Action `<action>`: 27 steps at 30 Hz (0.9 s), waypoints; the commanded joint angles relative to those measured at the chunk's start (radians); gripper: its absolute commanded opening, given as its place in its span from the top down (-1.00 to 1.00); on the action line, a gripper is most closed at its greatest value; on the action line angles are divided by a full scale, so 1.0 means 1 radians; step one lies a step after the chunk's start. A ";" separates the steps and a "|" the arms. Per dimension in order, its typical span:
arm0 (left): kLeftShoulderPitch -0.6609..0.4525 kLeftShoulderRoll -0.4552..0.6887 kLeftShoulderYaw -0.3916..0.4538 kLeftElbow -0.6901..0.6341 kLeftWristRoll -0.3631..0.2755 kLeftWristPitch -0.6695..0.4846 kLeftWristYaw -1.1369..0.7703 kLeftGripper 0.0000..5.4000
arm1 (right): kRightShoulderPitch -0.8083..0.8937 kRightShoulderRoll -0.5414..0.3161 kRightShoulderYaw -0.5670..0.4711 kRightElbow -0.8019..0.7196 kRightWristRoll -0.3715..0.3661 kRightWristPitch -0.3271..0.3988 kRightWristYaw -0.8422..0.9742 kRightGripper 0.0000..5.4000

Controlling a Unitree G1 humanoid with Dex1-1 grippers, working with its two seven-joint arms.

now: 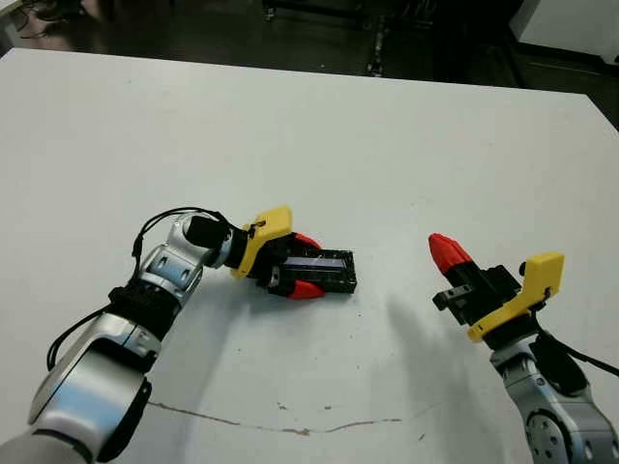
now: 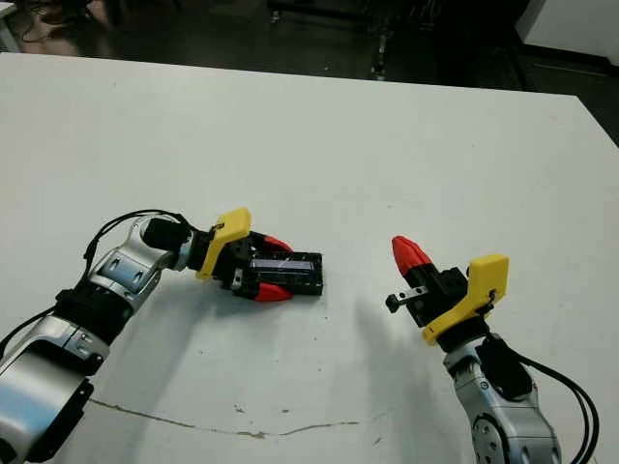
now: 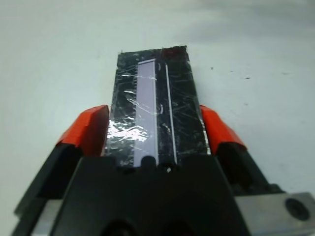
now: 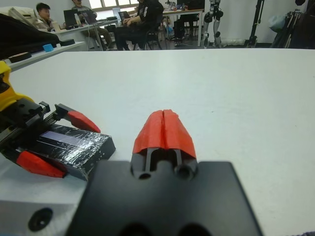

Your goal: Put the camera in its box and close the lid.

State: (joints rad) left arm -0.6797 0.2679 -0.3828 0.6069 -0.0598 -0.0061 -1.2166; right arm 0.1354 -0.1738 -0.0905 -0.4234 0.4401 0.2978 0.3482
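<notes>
Centrally, left hand (image 1: 298, 264) releases lid (image 1: 324, 269); surroundings bare.

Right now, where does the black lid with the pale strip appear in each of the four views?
Left eye view: lid near centre, between the left gripper fingers.
Right eye view: lid left of centre, between the same fingers.
Left wrist view: lid at centre, running away from the camera.
Right wrist view: lid at lower left.
Shared landmark: the red fingertips flanking the lid.
</notes>
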 commanded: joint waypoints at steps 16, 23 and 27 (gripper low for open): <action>0.248 0.204 0.047 -0.174 -0.002 -0.020 0.030 -1.00 | 0.009 -0.009 -0.006 0.004 0.004 0.011 -0.003 1.00; 0.302 0.333 0.097 -0.288 -0.062 0.072 -0.015 -1.00 | 0.010 -0.008 -0.004 0.004 0.002 0.014 -0.007 1.00; 0.325 0.386 0.123 -0.332 -0.106 0.163 -0.042 -1.00 | 0.009 -0.007 0.000 0.007 -0.003 0.002 -0.003 1.00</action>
State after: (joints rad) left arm -0.4089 0.6067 -0.2438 0.2578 -0.2042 0.1132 -1.2404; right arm 0.1367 -0.1736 -0.0894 -0.4211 0.4397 0.2978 0.3496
